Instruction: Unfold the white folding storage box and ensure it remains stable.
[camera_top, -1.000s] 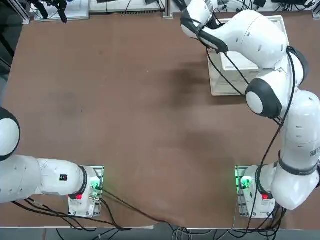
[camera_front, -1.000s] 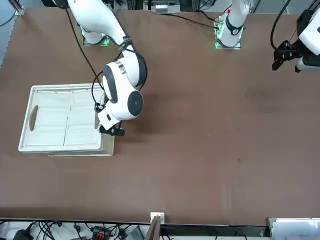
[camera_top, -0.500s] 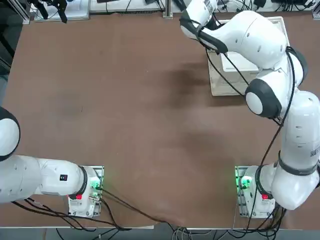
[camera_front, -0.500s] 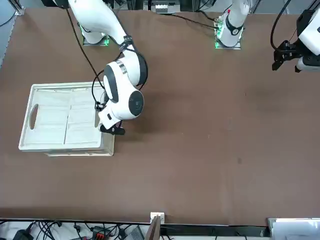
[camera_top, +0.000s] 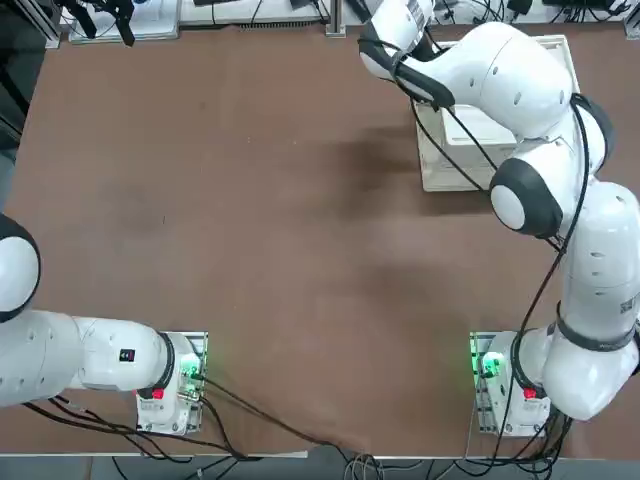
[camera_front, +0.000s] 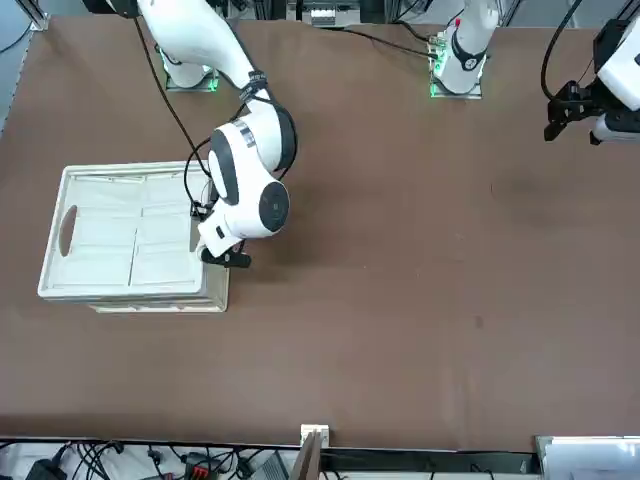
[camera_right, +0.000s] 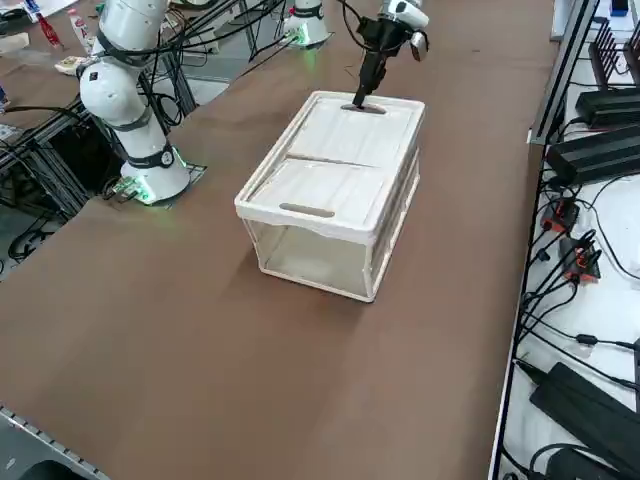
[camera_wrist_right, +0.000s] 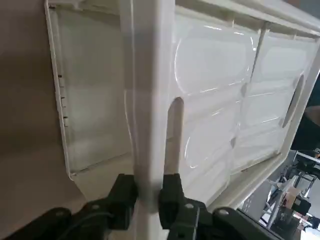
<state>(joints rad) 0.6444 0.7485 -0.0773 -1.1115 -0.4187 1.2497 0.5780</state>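
Table (camera_top: 250, 200) open; storage box (camera_right: 335, 190) sole obstacle, far-right.

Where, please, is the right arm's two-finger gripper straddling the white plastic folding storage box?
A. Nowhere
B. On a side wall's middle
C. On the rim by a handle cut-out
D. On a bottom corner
C: the right gripper straddles the white folding storage box's thick rim beside an oval handle slot.

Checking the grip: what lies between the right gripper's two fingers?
The rim of the white folding storage box sits between the right gripper's fingers, at the handle cut-out; the right wrist view shows it.
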